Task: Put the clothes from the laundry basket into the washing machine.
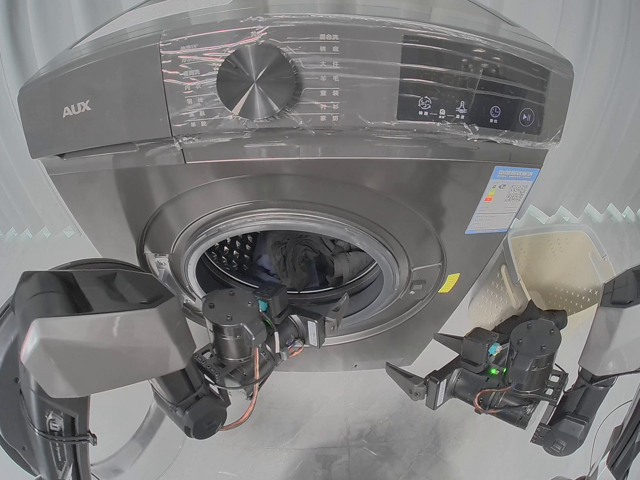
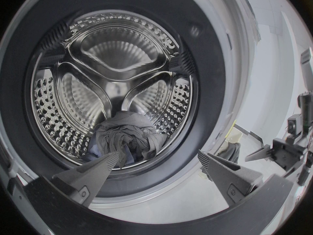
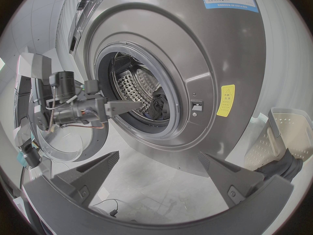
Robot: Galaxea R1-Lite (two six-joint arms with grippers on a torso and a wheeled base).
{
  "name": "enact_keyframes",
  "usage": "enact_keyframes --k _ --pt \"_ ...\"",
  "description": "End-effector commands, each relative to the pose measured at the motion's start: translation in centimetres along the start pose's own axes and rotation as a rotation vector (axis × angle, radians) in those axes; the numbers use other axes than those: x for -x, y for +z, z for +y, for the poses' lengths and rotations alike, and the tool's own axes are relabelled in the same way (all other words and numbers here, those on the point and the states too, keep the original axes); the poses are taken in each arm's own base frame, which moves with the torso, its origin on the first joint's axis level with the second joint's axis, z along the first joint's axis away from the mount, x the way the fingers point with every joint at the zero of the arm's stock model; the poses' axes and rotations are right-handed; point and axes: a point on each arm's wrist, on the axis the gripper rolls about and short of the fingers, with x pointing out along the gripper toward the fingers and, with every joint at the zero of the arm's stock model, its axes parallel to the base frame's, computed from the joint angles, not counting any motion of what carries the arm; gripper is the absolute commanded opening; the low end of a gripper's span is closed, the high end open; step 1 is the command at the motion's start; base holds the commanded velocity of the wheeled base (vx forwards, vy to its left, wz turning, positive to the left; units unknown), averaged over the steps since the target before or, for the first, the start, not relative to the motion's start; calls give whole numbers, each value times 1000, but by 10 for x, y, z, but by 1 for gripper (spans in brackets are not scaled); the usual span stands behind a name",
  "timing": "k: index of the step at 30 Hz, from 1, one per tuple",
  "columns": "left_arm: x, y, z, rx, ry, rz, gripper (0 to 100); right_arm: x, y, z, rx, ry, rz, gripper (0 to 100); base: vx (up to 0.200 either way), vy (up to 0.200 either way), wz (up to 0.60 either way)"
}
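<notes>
Bright even light, soft glare, fisheye-curved edges

- The left arm [image 1: 100, 331] has an angular shell, silver-grey on the front and black on the top.
- The left wrist [image 1: 233, 321] is a black round housing on a bracket with small bolts. A copper-coloured cable [image 1: 252, 395] loops under it, and a teal plug [image 1: 265, 308] sits beside it.
- The left gripper [image 2: 156, 156] has two dark grey wedge-shaped fingers [image 2: 94, 175], each with a ribbed tip and one screw near the base.
- The right arm [image 1: 610, 335] has a similar silver-grey shell with black joints.
- The right wrist [image 1: 533, 348] is black and round, with a small green light [image 1: 495, 371] and a thin orange wire [image 1: 483, 395].
- The right gripper [image 1: 413, 353] has the same dark wedge shape, with ribbed tips.
</notes>
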Motion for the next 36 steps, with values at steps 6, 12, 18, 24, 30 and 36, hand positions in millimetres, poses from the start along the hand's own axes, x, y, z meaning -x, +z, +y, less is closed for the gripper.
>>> enact_keyframes --k 6,12,18,24,30,36 --pt "102 68 -14 83 -93 -79 100 18 14 -3 -8 -9 -54 100 0 0 0" --pt "154 84 1 132 -23 -127 100 30 30 -16 -38 -61 -130 100 0 0 0" --pt "183 87 3 133 -36 -148 100 59 60 -22 -43 -91 -293 100 0 0 0" --pt "202 82 9 86 -34 -130 100 78 61 -37 -43 -169 -316 100 0 0 0" --pt "215 83 12 37 -28 -137 100 94 52 -41 -45 -199 -291 100 -167 0 0" --pt "223 89 22 -6 21 -168 100 101 49 -40 -55 -201 -286 100 -200 0 0"
